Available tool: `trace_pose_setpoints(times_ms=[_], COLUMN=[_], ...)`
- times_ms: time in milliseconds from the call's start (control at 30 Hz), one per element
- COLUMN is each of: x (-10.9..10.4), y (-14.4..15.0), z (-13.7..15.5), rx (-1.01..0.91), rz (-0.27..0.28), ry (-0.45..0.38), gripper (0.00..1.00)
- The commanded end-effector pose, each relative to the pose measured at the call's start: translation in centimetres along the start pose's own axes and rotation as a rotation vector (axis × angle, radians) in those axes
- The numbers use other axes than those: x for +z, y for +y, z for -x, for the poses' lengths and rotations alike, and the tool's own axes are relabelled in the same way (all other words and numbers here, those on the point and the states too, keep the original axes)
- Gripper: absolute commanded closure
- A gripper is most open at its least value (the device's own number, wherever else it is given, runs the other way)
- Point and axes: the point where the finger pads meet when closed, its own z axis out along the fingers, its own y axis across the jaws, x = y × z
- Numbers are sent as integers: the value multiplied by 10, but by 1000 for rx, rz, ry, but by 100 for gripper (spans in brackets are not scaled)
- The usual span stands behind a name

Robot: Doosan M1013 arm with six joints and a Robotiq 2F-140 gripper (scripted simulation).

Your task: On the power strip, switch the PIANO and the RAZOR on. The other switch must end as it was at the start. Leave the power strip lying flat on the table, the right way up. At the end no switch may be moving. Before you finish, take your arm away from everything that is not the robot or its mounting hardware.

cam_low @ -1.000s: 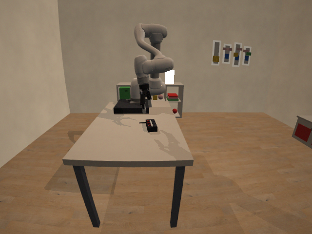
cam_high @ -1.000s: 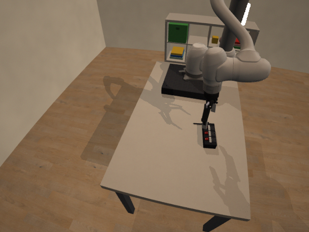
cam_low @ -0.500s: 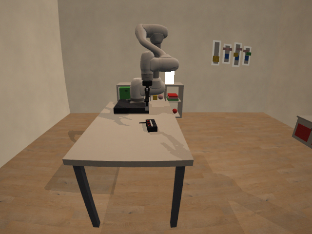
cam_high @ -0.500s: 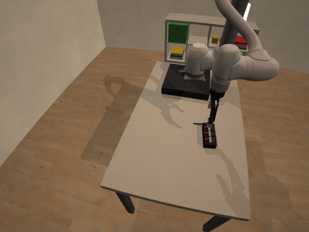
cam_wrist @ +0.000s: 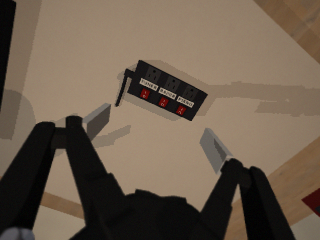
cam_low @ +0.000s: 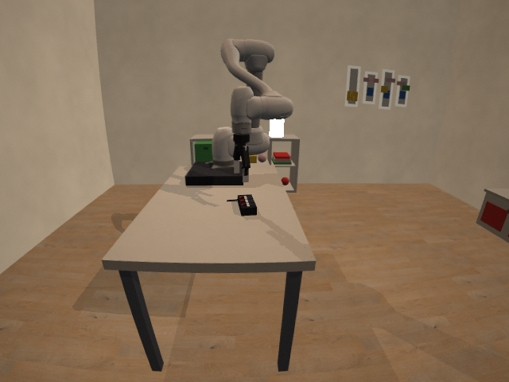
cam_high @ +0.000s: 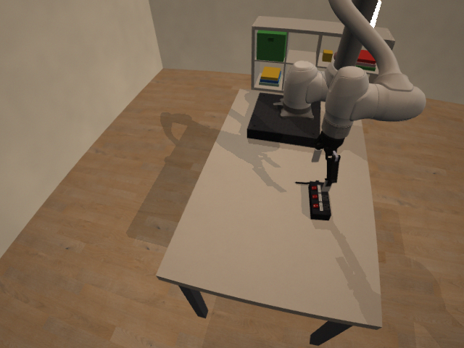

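Observation:
A black power strip [cam_high: 319, 200] lies flat on the table, right way up, with three red rocker switches and white labels. In the wrist view [cam_wrist: 166, 90] the labels read, left to right, a word I cannot read, RAZOR [cam_wrist: 164, 102] and PIANO [cam_wrist: 183, 108]. It also shows in the exterior view [cam_low: 247, 204]. A short black cord stub [cam_wrist: 121, 90] sticks out at its far end. My gripper [cam_high: 326, 168] hangs above the strip's far end, fingers wide open and empty; it also shows in the wrist view [cam_wrist: 157, 131]. I cannot tell the switch positions.
The arm's black base plate [cam_high: 283, 121] sits at the table's far end. Behind it stands a white shelf [cam_high: 296, 52] with coloured boxes. The table's right edge runs close beside the strip. A red ball [cam_low: 285, 181] lies by the shelf.

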Motion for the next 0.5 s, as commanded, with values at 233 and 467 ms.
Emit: trace_pose_setpoints(times_ms=[233, 467], x=[25, 40], y=[8, 12], z=[-7, -11], rx=[-696, -1122], rz=[5, 5], ry=[1, -9], gripper=[0, 0])
